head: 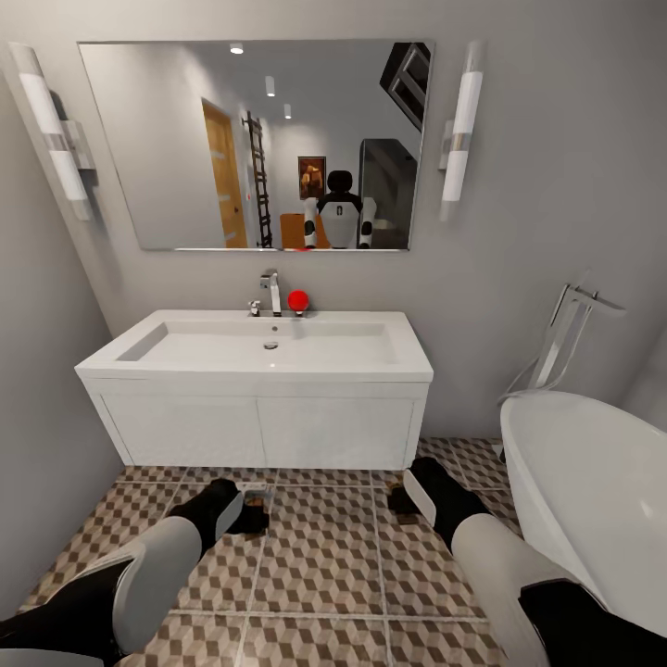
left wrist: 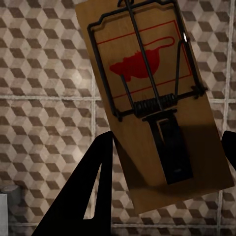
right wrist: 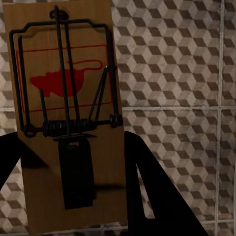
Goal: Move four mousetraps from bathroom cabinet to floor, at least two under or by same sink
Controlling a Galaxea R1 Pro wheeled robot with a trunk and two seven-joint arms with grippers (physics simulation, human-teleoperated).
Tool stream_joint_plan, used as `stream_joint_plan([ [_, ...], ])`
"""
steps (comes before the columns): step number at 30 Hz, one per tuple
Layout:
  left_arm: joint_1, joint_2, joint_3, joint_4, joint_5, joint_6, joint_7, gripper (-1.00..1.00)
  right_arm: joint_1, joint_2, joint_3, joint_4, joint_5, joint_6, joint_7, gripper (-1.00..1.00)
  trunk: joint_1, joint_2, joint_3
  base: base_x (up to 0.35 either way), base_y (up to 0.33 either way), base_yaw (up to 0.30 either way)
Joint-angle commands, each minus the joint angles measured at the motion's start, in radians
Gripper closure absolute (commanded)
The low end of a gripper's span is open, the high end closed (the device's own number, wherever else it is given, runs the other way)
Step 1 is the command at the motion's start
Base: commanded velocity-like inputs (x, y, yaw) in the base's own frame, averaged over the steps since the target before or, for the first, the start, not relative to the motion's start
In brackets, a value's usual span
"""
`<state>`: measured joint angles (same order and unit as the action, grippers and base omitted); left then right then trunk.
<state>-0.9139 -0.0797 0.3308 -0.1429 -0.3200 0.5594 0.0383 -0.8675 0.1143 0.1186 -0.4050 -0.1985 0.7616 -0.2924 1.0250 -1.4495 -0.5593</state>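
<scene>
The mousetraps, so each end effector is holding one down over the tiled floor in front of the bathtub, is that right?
Not quite. Each end effector does hold a mousetrap, left and right, over the bathroom floor, but the head view shows both arms reaching toward the bathroom sink and its white vanity, not the bathtub, which stands off to the right.

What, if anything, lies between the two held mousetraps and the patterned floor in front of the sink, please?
Nothing visible. The left gripper holds one mousetrap and the right gripper the other mousetrap, both low before the bathroom sink. Both wrist views show bare bathroom floor tiles behind the boards.
</scene>
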Motion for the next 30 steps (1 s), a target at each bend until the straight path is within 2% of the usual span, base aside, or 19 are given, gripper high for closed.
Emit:
stream_joint_plan([
  [1,0.0,-0.001,0.009,-0.004,-0.005,0.007,0.002,1.0,-0.001,-0.001,0.008,-0.001,-0.014,0.003,-0.01,1.0,0.0,-0.001,-0.001,0.0,0.0,0.0],
  [13,0.0,-0.009,0.006,-0.005,-0.006,0.013,0.001,1.0,0.018,-0.003,0.012,-0.003,-0.014,-0.049,-0.008,1.0,0.0,-0.001,-0.001,0.0,0.0,0.0],
  [30,0.0,-0.014,0.005,-0.003,-0.005,0.016,0.002,1.0,0.021,-0.004,0.012,-0.003,-0.013,-0.053,-0.009,1.0,0.0,-0.001,-0.001,0.0,0.0,0.0],
])
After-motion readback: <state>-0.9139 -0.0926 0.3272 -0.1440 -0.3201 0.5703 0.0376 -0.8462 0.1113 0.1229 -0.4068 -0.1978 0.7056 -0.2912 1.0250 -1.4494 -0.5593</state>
